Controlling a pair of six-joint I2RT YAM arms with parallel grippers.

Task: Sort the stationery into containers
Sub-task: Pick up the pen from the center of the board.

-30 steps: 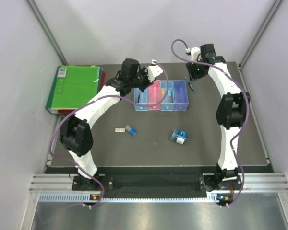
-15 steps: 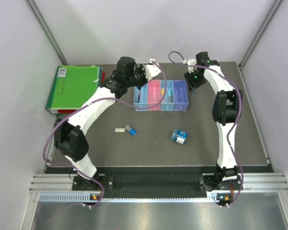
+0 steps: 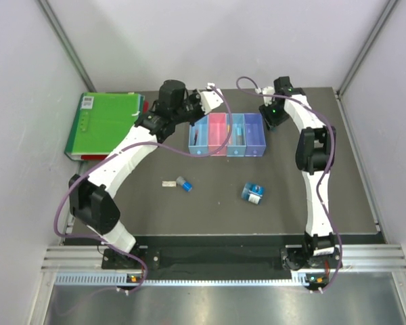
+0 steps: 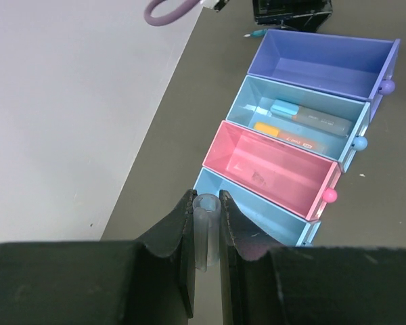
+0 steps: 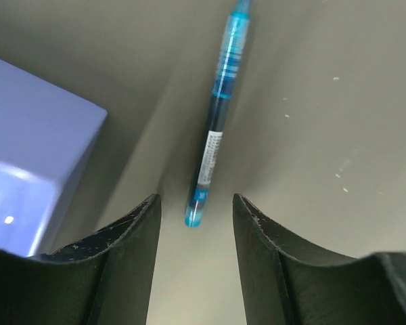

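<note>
Four joined bins (image 3: 227, 134) stood in a row at the upper middle of the overhead frame: light blue, pink, light blue and violet. The left pincer (image 4: 206, 200) was clamped on a pale blue stick (image 4: 206, 237) at the bottom of its wrist view, close by the end light blue bin (image 4: 257, 227). An orange marker (image 4: 284, 135) lay in the second light blue bin (image 4: 318, 100). The right pincer (image 5: 194, 201) stood open. The tip of a teal pen (image 5: 215, 132) showed in the gap between its fingers. That pen lay on the counter (image 5: 325, 135) just beside the violet bin (image 5: 27, 135). A white block (image 3: 168, 183), a blue cap (image 3: 187, 185) and a blue-white roll (image 3: 252, 192) lay loose at the lower middle of the overhead frame.
</note>
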